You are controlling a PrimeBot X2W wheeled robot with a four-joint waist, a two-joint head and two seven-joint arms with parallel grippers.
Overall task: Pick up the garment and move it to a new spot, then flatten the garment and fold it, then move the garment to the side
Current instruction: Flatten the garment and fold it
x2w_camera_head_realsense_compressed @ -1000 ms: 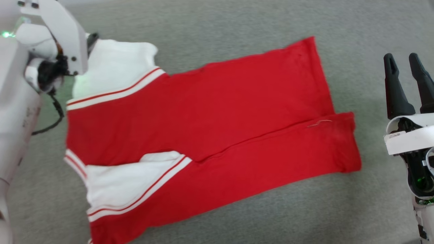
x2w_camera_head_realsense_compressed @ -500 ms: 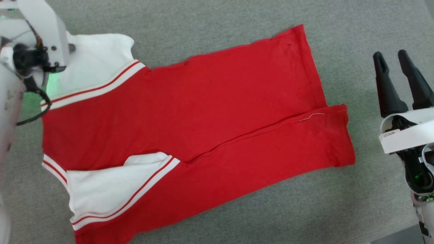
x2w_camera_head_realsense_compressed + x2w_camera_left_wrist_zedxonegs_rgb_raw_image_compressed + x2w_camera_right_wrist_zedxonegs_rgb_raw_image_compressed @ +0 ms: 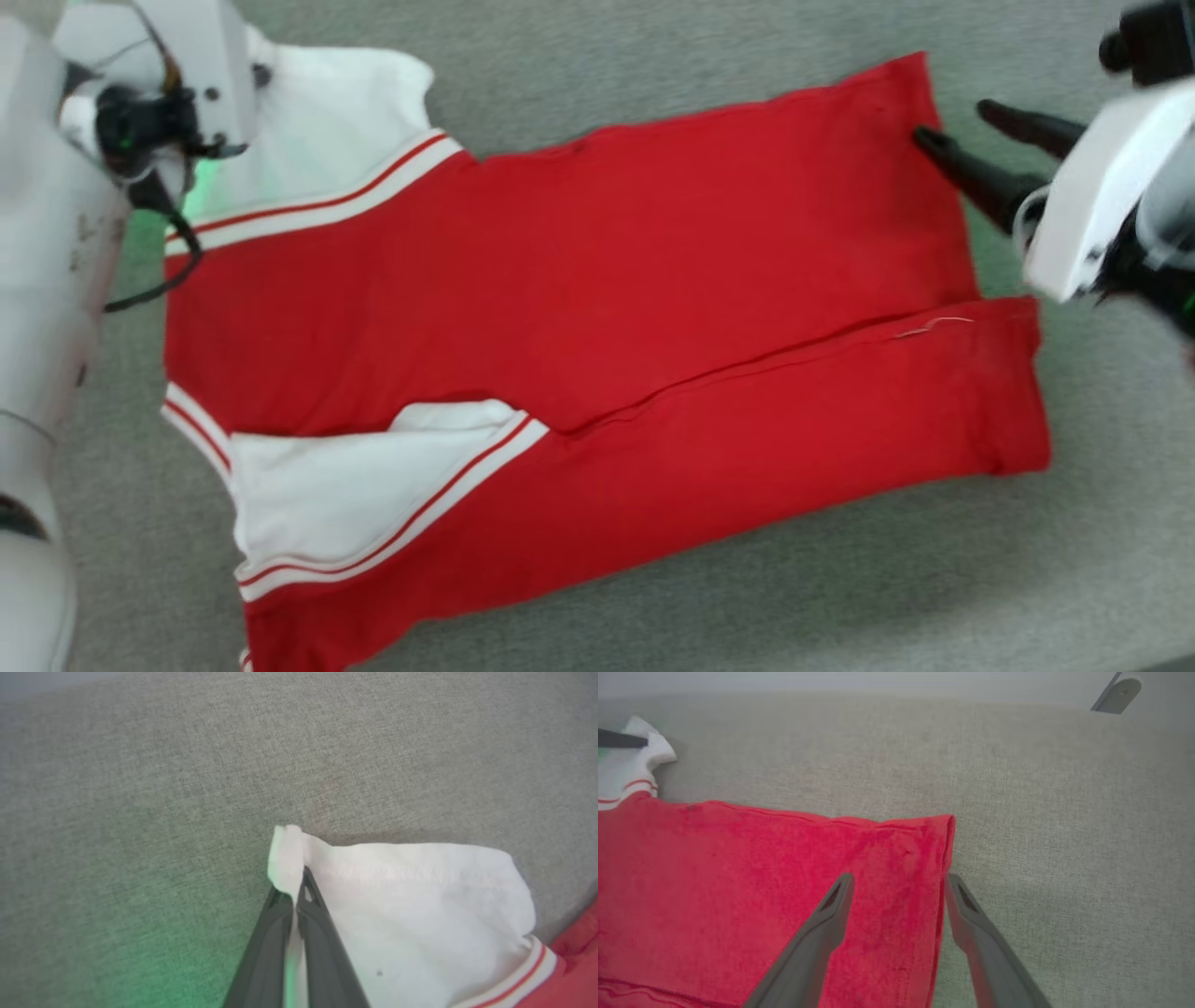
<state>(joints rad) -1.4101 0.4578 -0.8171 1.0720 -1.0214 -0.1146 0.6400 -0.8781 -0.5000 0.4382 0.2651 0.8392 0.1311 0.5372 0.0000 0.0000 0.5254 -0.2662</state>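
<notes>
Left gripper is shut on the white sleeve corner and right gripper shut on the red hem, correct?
Not quite. The right gripper is open, straddling the garment's red hem edge, as the right wrist view shows. The left gripper is shut on the white sleeve corner.

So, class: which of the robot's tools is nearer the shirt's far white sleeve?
Left. The left tool is shut on the white sleeve; the right tool, open, straddles the red hem at the other end of the garment.
</notes>
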